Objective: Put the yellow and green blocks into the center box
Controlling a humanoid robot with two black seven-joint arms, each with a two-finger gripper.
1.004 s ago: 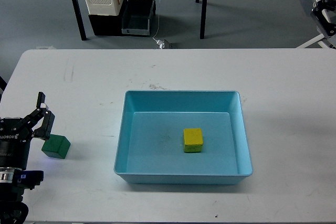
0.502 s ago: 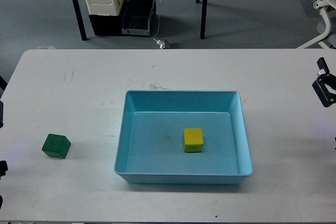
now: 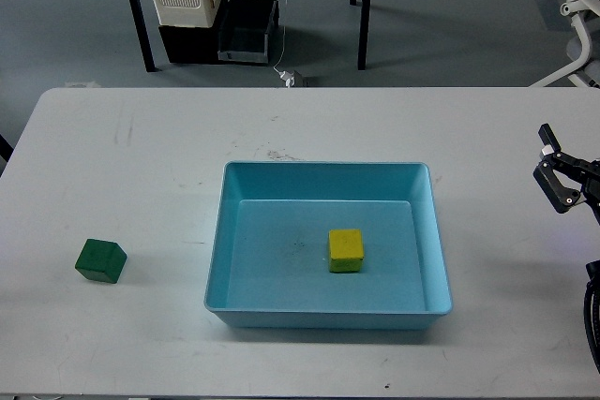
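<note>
Progress, as we judge it: half done. One of the two blocks is in the box, one is still out on the table.

Left side: our left gripper is out of view, so we cannot report its state. The small dark green cube [image 3: 100, 261], matte and sharp-edged with a foam or painted-wood look, sits alone on the white matte tabletop [image 3: 141, 156], well apart from the box's left wall. The tabletop shows faint grey scuffs and specks. Nothing touches the cube.

Centre: the light blue rectangular plastic box [image 3: 327, 314] has smooth, slightly glossy walls sloping in to a flat floor, with a rounded rim. The yellow cube [image 3: 345, 250], of similar build to the green one, rests flat on the floor, slightly right of middle, clear of all four walls.

Right side: our right gripper [image 3: 559, 180] enters at the table's right edge, black, hard-surfaced, empty. Its two fingers appear spread, with a gap between them. It is well apart from both blocks.

Remaining: green cube to be picked up and set in the box. We judge the left arm the nearer one for that.
</note>
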